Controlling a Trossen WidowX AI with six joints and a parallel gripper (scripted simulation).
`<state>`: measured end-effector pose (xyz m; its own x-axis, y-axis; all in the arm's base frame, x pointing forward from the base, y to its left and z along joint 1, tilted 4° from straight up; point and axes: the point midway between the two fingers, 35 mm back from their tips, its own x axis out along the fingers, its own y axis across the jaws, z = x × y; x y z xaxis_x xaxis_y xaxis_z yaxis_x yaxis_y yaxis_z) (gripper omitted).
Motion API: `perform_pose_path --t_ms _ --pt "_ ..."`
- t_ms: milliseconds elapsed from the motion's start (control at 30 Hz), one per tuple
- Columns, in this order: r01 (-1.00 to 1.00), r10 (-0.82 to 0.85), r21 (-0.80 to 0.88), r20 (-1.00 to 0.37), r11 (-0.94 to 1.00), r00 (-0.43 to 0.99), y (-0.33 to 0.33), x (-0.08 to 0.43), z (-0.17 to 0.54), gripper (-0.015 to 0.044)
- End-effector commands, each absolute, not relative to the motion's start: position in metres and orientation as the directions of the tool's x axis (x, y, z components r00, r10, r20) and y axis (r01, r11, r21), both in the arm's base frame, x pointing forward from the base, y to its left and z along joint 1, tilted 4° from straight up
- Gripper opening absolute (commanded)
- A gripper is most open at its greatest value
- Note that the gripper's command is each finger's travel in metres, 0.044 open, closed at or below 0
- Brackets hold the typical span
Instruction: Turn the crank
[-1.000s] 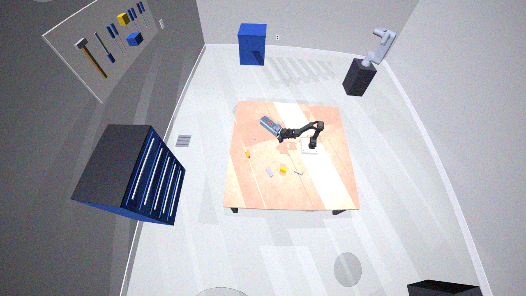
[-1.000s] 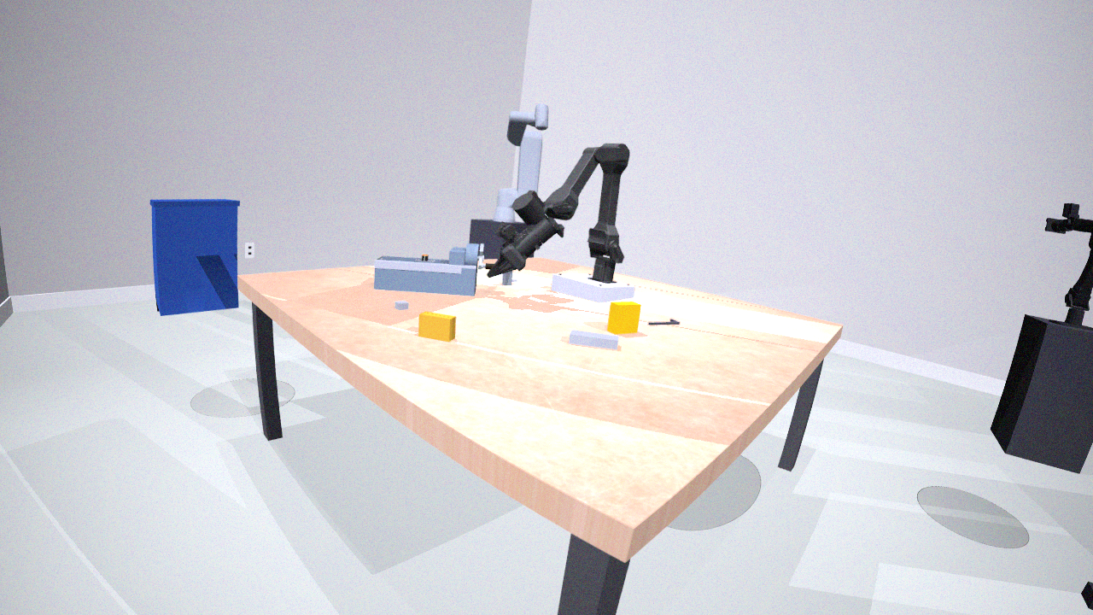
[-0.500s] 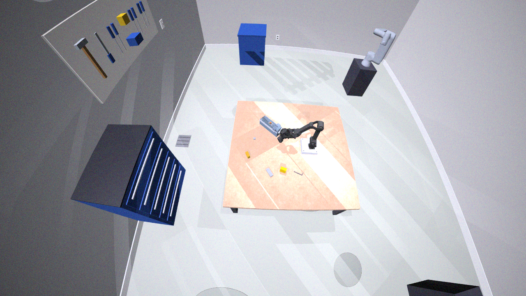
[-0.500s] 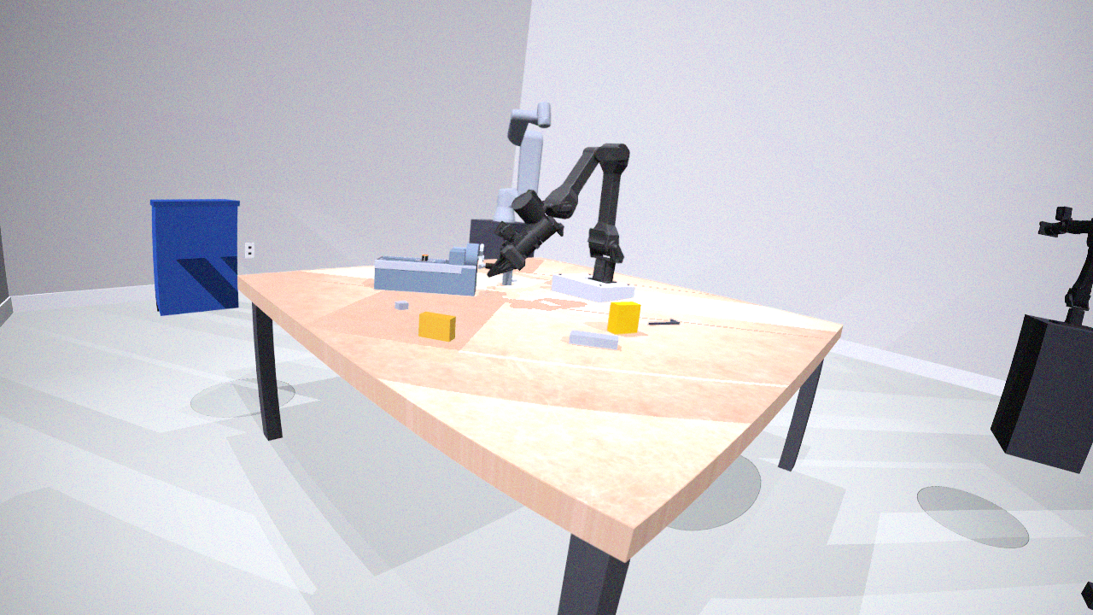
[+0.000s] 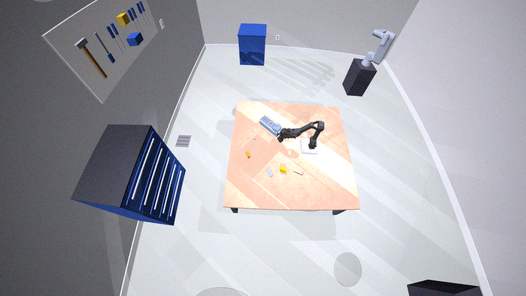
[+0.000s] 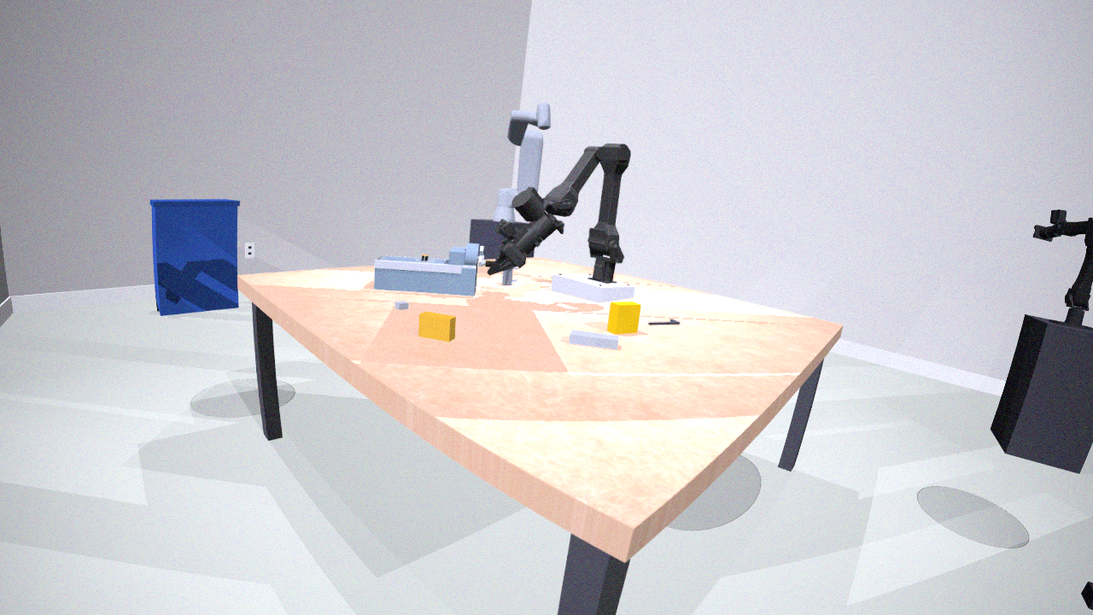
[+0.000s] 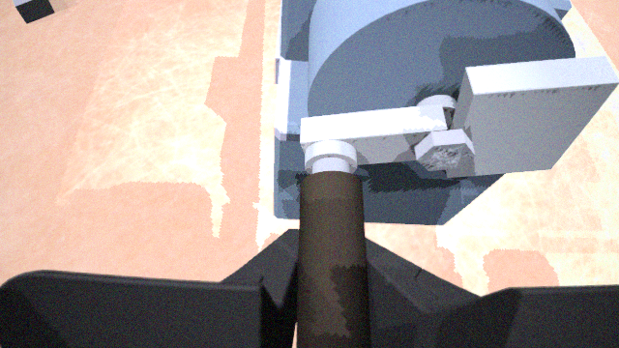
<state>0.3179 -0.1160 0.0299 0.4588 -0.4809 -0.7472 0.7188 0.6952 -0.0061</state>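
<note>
The blue-grey machine stands on the table, its crank end toward the arm. In the wrist view the white crank arm runs left from the hexagonal hub nut, with a broad white block on the hub's other side. The dark brown handle sticks out from the crank arm's left end toward the camera. My gripper is shut on the handle, one finger on each side. A small orange and black detail shows on the machine's top. The red pointer and brass marks cannot be made out.
The arm's white base plate is bolted to the table. Nearer lie a yellow block, an orange-yellow block, a grey bar, a thin dark tool and a small grey cube.
</note>
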Motion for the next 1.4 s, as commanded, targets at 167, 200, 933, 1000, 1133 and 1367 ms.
perform_pose_path --t_ms 167,200,933,1000,1133,1367 --pt "0.719 -0.485 0.001 -0.738 0.695 0.470 -0.1146 0.3193 0.0394 0.0000" --pt "0.719 -0.485 0.001 -0.738 0.695 0.470 -0.1147 0.3193 0.0398 0.0000" --pt "0.719 -0.485 0.001 -0.738 0.695 0.470 -0.1159 0.3183 0.0457 0.0000" --pt "0.719 -0.485 0.001 -0.738 0.695 0.470 -0.1159 0.3183 0.0457 0.0000" --pt "0.719 -0.485 0.001 -0.738 0.695 0.470 -0.1160 0.3183 0.0458 0.0000" --pt "0.719 -0.485 0.001 -0.738 0.695 0.470 -0.1160 0.3183 0.0458 0.0000"
